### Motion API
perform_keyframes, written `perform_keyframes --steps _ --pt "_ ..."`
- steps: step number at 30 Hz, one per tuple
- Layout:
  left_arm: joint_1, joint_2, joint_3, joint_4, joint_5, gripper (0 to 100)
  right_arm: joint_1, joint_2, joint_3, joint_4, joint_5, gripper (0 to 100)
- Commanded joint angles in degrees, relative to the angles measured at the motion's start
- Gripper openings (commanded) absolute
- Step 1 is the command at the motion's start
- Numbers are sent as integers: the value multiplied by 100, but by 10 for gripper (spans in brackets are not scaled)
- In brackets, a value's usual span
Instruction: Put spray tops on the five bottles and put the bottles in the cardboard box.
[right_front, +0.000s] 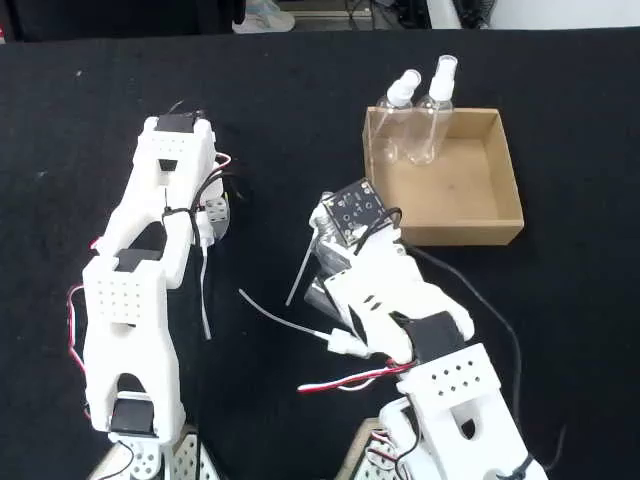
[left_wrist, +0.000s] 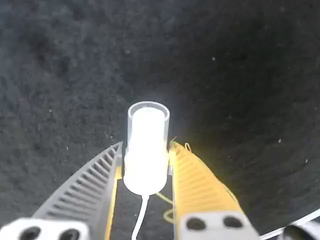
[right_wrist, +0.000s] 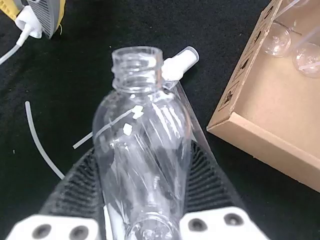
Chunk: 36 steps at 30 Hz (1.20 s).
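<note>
Black cloth covers the bench (right_front: 560, 300), with the two white arms side by side at its near edge and a cardboard box (right_front: 507, 190) toward the far right. In the left wrist view the left pincer (left_wrist: 145, 148) is pinching a white spray top (left_wrist: 147, 125) between its grey and yellow fingers. The clear cap end sticks out past the fingertips and the thin tube trails back between them. From above, that pincer (right_front: 212, 220) sits left of centre with the tube hanging toward the near side. The right pincer (right_wrist: 145, 150) is clamped around the body of a clear bottle (right_wrist: 137, 110), which has no top on it; its open threaded neck points out past the fingertips. In the high view this pincer (right_front: 325, 255) is just beside the near left corner of the box. A loose top (right_wrist: 179, 61) lies on the cloth right behind the bottle's neck, its tube running off behind the bottle. A second loose top (right_front: 345, 344) lies beside the right arm, its tube (right_wrist: 37, 140) curving away across the cloth. Two capped bottles (right_front: 400, 130) (right_front: 435, 118) stand in the far left corner of the box, touching each other and leaning on its far wall, spray heads above the rim. The right wrist view shows the box wall (right_wrist: 260, 140) near the held bottle, and the left pincer (right_wrist: 42, 15) farther off with its top.
</note>
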Motion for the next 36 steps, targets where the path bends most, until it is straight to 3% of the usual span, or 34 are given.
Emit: perform_keyframes --steps 1,5,9,12,21,26,36 --pt "-136 -70 -277 97 -668 134 -53 -119 -40 -132 18 10" --pt "-347 -70 -338 79 -967 257 -53 -119 -48 -141 18 10" --pt "-321 -70 -286 79 -1266 185 -53 -119 -48 -141 18 10" --pt "-215 -123 -277 114 -1231 29 -62 -119 -40 -141 -9 10" --pt "-22 -211 -426 369 -1222 30 -246 -119 -40 -141 -44 10" --pt "-31 -1240 -391 510 -1046 30 -932 -119 48 -457 -35 10" --pt "13 -4088 66 -325 -220 30 -853 -119 734 -2444 -35 10"
